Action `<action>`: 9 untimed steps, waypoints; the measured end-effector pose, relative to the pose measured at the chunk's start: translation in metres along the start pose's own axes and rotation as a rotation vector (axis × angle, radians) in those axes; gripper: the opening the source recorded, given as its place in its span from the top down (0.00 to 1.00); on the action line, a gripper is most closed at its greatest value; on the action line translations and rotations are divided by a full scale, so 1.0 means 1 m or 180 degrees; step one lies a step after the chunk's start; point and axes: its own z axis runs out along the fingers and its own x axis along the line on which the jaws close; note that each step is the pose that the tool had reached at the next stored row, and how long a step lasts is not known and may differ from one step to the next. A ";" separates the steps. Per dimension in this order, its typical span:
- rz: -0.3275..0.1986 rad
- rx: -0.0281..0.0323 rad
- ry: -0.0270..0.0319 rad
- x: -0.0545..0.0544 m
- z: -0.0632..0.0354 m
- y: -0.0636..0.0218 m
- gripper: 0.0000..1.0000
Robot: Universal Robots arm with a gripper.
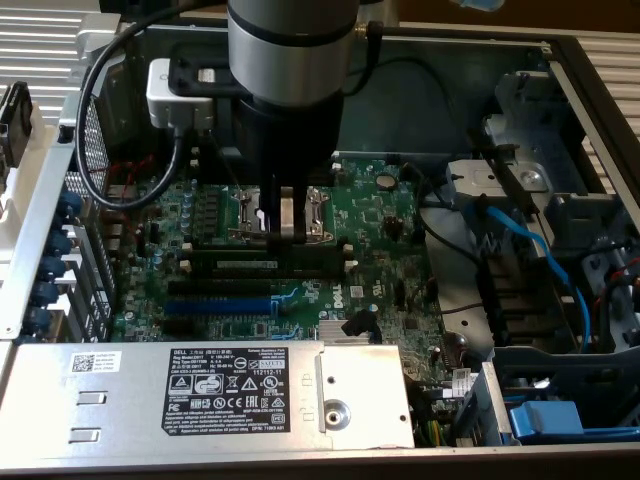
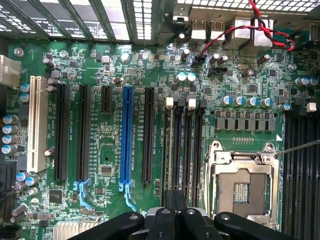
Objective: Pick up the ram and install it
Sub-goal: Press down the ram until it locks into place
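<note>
Among the black memory slots (image 2: 186,150) beside the processor socket (image 2: 242,187), the ram (image 1: 262,262) is seen in the exterior view standing on edge along one slot, with its white label facing the camera and its length parallel to the slot. It appears to be entered in the slot, though whether it is fully seated cannot be told. Directly over its top edge, toward the exterior view's right of the label, the gripper (image 1: 293,232) is held vertical with its fingers closed together and nothing visibly clamped between them; whether the tips are touching the stick or just above it cannot be made out. If the stick is being pressed home, the force is best applied straight down, in line with the slot and without tilt, so that the board is not bent and the edge contacts are not skewed. Both ends should be brought down evenly, and the white end clips (image 2: 169,102) should be seen snapped upright against the stick. The neighbouring slots and the open socket should be kept clear of the fingers. The blue slot (image 1: 215,303) lies well apart, toward the power supply (image 1: 200,385).
</note>
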 end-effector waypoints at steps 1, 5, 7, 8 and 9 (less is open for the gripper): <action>0.0000 0.0000 0.0000 0.000 0.0001 0.0000 0.90; 0.0000 0.0000 0.0000 0.000 0.0008 0.0000 0.90; 0.0000 0.0000 0.0000 0.000 0.0011 0.0000 0.90; 0.0000 0.0000 0.0000 0.000 0.0012 0.0000 0.90; 0.0000 0.0000 0.0000 0.000 0.0013 0.0000 0.90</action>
